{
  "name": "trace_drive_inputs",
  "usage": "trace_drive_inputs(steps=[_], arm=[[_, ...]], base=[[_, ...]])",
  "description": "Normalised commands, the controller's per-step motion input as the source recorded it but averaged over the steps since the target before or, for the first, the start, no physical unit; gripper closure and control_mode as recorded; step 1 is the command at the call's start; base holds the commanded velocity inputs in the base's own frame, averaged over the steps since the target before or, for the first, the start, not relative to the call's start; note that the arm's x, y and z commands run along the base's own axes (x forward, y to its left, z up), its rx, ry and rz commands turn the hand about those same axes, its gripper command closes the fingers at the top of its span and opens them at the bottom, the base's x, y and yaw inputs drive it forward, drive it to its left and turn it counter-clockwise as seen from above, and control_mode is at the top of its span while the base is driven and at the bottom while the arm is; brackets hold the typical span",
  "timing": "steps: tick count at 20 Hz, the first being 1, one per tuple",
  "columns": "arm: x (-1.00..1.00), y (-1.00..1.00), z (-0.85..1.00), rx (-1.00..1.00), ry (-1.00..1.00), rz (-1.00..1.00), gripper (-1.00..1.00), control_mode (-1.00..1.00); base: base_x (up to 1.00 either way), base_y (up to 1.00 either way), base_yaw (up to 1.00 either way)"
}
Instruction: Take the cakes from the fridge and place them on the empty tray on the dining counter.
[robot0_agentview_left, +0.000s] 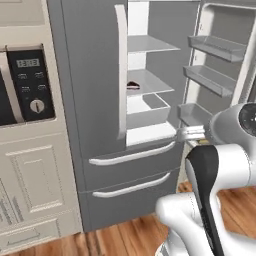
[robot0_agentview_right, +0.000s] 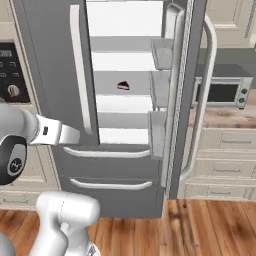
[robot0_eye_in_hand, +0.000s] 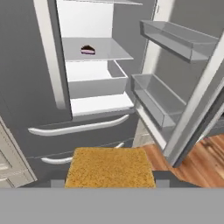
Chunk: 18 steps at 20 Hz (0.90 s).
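Hand view, left to right: closed left door of the fridge (robot0_eye_in_hand: 26, 87), dark grey, with a long pale grey handle (robot0_eye_in_hand: 51, 57); then the open white interior. Up inside, on a glass shelf (robot0_eye_in_hand: 109, 50), the chocolate wedge (robot0_eye_in_hand: 88, 50), set toward the shelf's left side, well apart from the tool and high above it in this view. Under that shelf a clear drawer (robot0_eye_in_hand: 94, 87), then two curved pull handles on the lower fronts. At bottom centre the tool (robot0_eye_in_hand: 109, 183), part-way open and gripping the tan-golden cake (robot0_eye_in_hand: 109, 168): block seated between the two tips, one tip peeking out at each side, held in front of the fridge and outside its shelves. Further right the swung-open right door (robot0_eye_in_hand: 192, 100) with its door bins (robot0_eye_in_hand: 179, 39), and wooden floor (robot0_eye_in_hand: 205, 162) below.

Left base view, left to right: black oven panel (robot0_agentview_left: 31, 82) in the cream cabinet, grey left door, wedge (robot0_agentview_left: 133, 85) on the middle shelf just past the handle, open door with bins, white arm (robot0_agentview_left: 220, 165) rising at lower right, lower than the wedge.

Right base view, left to right: arm (robot0_agentview_right: 50, 132) reaching across the closed left door, below and left of the wedge (robot0_agentview_right: 123, 85); open door edge-on; toaster oven (robot0_agentview_right: 220, 92) on the far surface.
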Motion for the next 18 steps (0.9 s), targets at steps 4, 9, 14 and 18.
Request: trace_drive_inputs(steps=[4, 9, 14, 18], arm=[[0.0, 0.0, 0.0, 0.0, 0.0, 0.0, 1.0, 1.0], [0.0, 0.0, 0.0, 0.0, 0.0, 0.0, 1.0, 1.0], [0.0, 0.0, 0.0, 0.0, 0.0, 0.0, 1.0, 1.0], [0.0, 0.0, 0.0, 0.0, 0.0, 0.0, 1.0, 1.0]], base=[[-0.66, 0.0, -0.46], [-0.7, 0.0, -0.49], [-0.67, 0.0, -0.49], [-0.64, 0.0, -0.49]])
